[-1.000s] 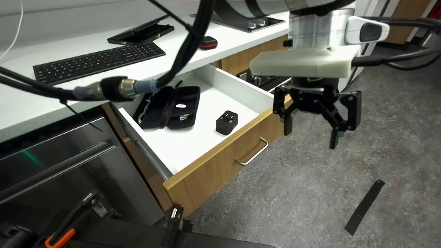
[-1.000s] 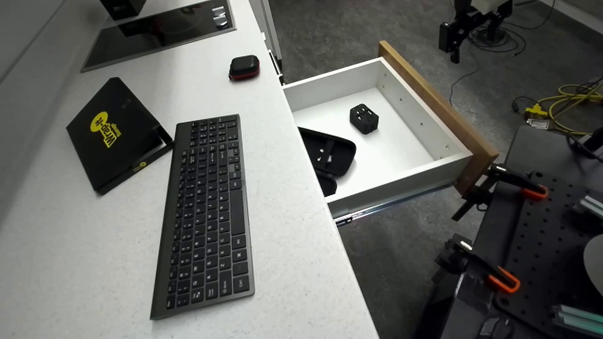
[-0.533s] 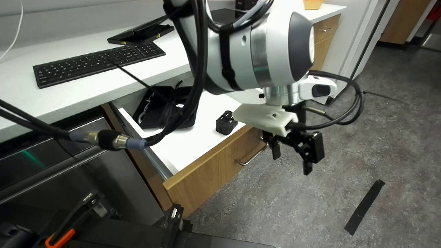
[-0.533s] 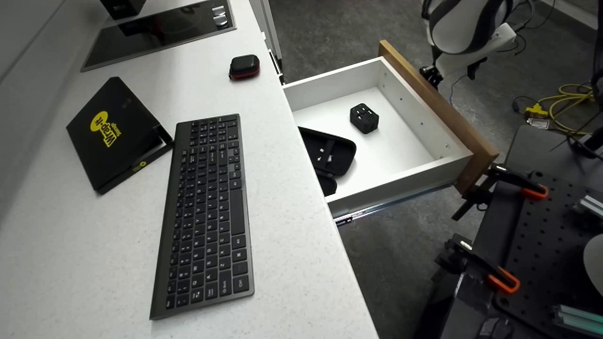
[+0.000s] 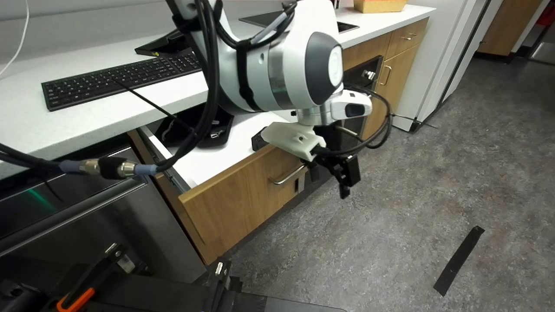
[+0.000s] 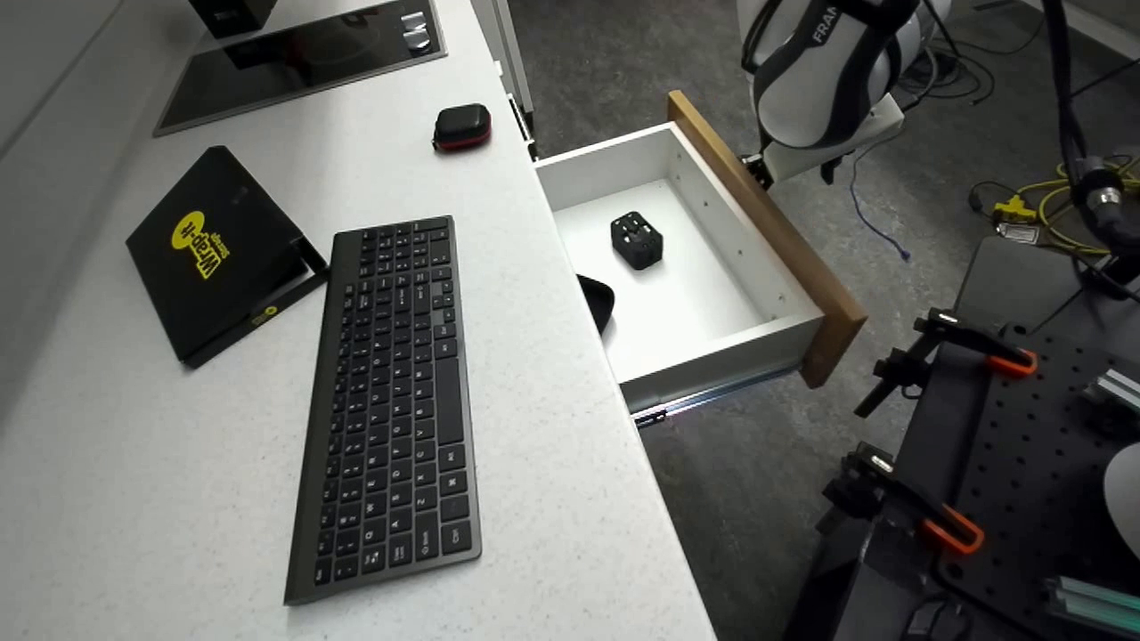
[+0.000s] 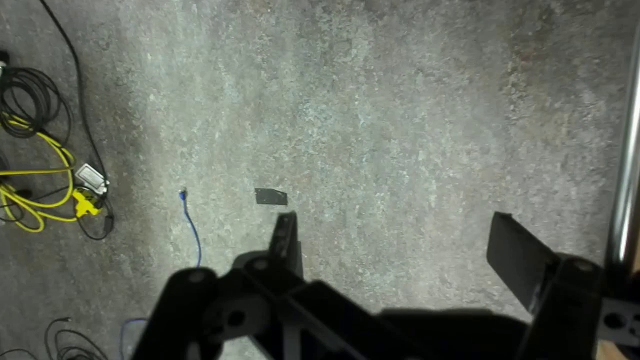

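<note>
My gripper hangs open with nothing between its fingers; the floor shows through the gap in the wrist view. In an exterior view the gripper is just outside the wooden drawer front, beside its metal handle. Whether it touches the front cannot be told. That handle runs along the right edge of the wrist view. The drawer stands partly pulled out. Inside lie a black plug adapter and a black case, partly under the counter. The arm partly covers the adapter.
On the white counter are a keyboard, a black Wrap-It box, a small black-and-red case and a cooktop. Clamps sit on the black table edge. Yellow cable and blue cable lie on the floor.
The arm has come down and over to the drawer front. Over the last half second the drawer has slid partway inward with its contents, the gripper moving alongside. The jaws stay apart.
</note>
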`<state>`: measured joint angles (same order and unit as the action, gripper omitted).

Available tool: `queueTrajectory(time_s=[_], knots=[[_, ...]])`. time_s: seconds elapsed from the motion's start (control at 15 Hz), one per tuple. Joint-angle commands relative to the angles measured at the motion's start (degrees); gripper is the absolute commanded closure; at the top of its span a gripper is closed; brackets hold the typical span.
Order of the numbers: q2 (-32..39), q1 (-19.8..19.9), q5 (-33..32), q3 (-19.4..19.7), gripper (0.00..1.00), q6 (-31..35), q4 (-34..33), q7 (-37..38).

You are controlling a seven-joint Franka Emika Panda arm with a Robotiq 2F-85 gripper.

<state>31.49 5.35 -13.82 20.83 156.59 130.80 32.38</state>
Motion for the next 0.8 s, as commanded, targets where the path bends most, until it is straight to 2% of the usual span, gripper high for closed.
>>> queueTrajectory(time_s=[0.0, 0.33, 0.4, 0.53, 0.73], knots=[[-1.5, -0.6, 8.2, -8.1, 0.0, -1.3, -0.3, -6.7], [-0.7, -0.8, 17.4, -16.1, 0.0, -6.0, -5.4, -12.0], [-0.6, -2.4, 15.4, -13.0, 0.0, -2.7, -3.0, -10.1], [-0.7, -2.5, 16.9, -14.7, 0.0, -4.4, -4.5, -10.7], [-0.6, -2.4, 17.0, -14.8, 0.0, -4.9, -4.9, -10.9]])
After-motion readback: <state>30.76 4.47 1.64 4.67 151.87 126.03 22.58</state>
